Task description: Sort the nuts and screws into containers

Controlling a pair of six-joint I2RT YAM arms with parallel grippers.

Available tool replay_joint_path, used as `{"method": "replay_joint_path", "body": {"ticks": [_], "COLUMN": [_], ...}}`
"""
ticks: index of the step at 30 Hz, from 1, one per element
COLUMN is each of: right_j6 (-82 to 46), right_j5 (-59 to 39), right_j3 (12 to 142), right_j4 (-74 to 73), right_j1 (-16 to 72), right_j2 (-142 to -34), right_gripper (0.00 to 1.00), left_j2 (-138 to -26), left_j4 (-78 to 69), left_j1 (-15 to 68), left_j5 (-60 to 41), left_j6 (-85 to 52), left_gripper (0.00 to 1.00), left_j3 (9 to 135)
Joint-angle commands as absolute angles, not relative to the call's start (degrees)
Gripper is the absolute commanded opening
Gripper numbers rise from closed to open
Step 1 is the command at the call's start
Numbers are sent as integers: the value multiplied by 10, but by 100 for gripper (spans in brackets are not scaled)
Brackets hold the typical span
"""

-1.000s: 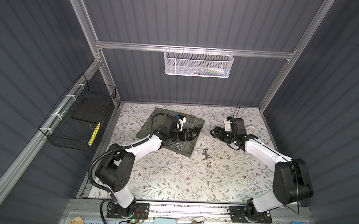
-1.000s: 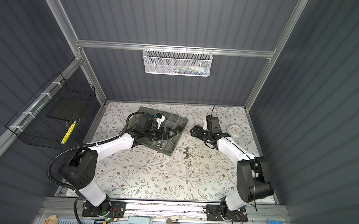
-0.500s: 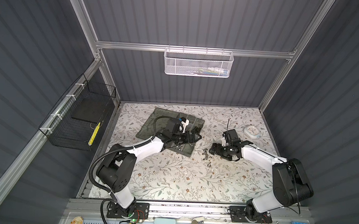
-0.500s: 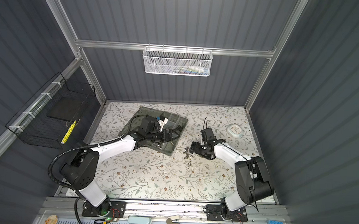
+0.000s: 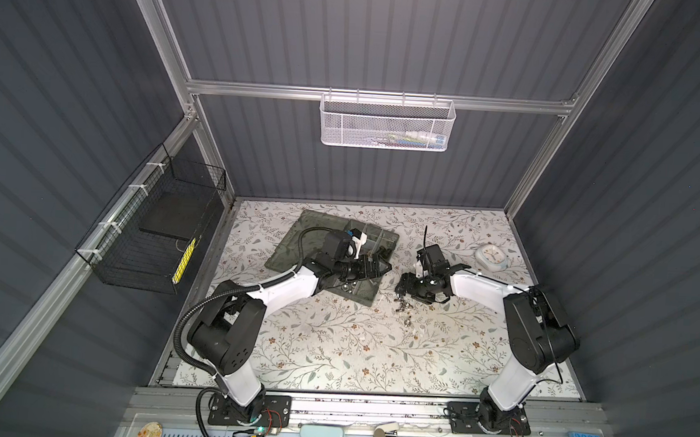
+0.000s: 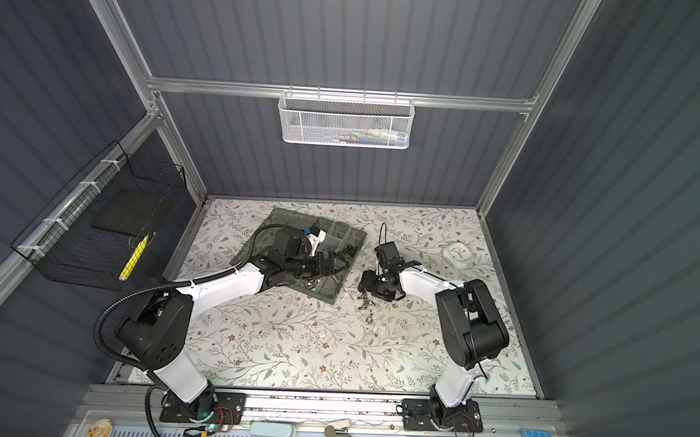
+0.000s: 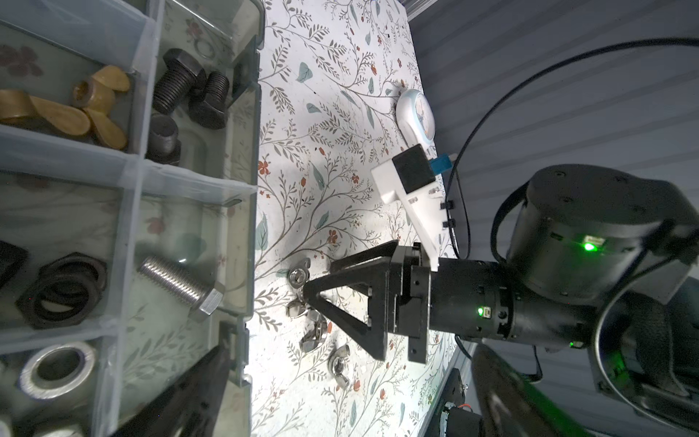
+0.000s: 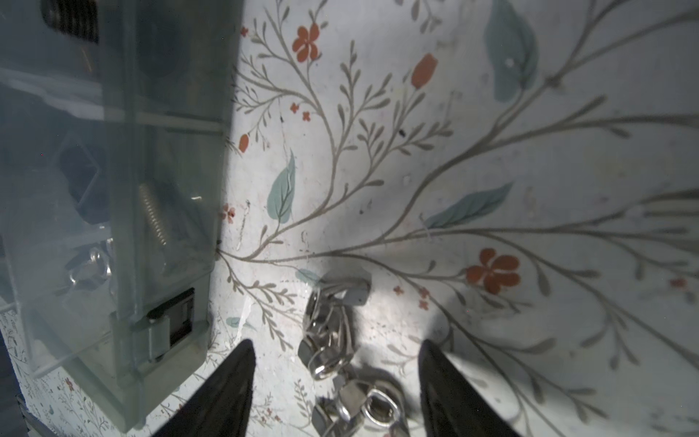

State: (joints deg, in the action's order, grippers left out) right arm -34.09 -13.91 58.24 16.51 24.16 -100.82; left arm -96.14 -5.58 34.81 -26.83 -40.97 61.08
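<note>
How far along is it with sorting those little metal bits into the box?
Partly done. The translucent grey-green organiser box already holds black bolts, brass-coloured wing nuts, black hexagonal nuts and a silver bolt in separate compartments. In hand: the right arm's open fingers straddle a cluster of loose silver nuts on the floral tabletop, gripping nothing yet. Remaining: that whole cluster.

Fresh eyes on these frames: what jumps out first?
The right end effector, jaws apart, straddles a small pile of silver nuts on the floral table, right beside the organiser box. Next come the box's compartments, already part filled with black screws, brass wing nuts and one silver screw. The left end effector is over the box.
</note>
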Motion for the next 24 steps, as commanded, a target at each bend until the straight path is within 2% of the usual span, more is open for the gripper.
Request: {"method": "replay_joint_path", "body": {"ticks": [1,12,16,24], "right_j6": [-347,-353,-352,-351], "right_j5": [-148,-135,-127,-117], "right_j3": [601,611,612,608], "right_j4": [157,160,165,173], "right_j1": [246,254,254,254], "right_j2": [-1027,-1057,-1058,-1050], "right_gripper": [61,45,34,29], "left_j2": [-966,-968,-969,-968], "left_j4": [-45,-41,-40,-39], "left_j1": [348,348,348,348], "left_j5": [-268,-269,-269,-267], "left_j6": [-402,-398,-398,-396], "left_gripper": [100,100,100,100], "left_j3": [615,620,620,621]}}
